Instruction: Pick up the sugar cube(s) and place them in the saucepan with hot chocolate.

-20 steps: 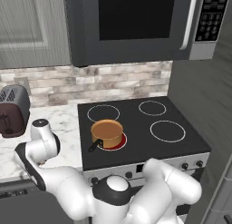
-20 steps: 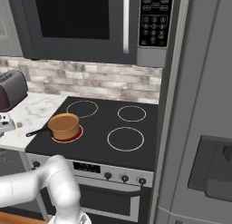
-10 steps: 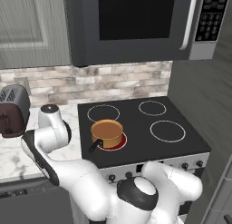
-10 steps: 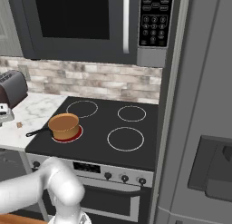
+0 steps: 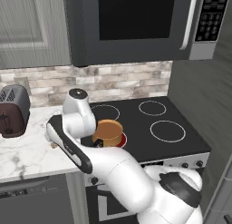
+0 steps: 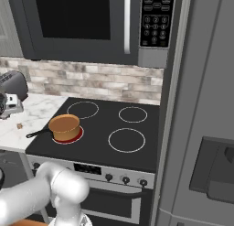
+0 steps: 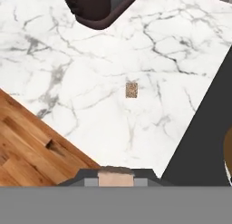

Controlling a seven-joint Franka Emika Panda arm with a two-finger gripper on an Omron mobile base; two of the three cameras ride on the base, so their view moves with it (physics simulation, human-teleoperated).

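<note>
Pincer (image 7: 116,177) clamped narrow on a tan cube (image 7: 116,177), high over counter (image 7: 90,60); second cube (image 7: 131,90) lying below, pan (image 6: 64,127) aside.

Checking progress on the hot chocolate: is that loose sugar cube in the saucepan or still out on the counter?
Out. The sugar cube lies on the white marble counter, left of the stove; the saucepan sits apart on its burner.

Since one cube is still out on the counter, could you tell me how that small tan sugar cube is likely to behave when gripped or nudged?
The small tan sugar cube looks blocky, so it probably won't roll. On the smooth white marble counter it may slide if nudged. It is tiny, so likely very light and perhaps crumbly.
</note>
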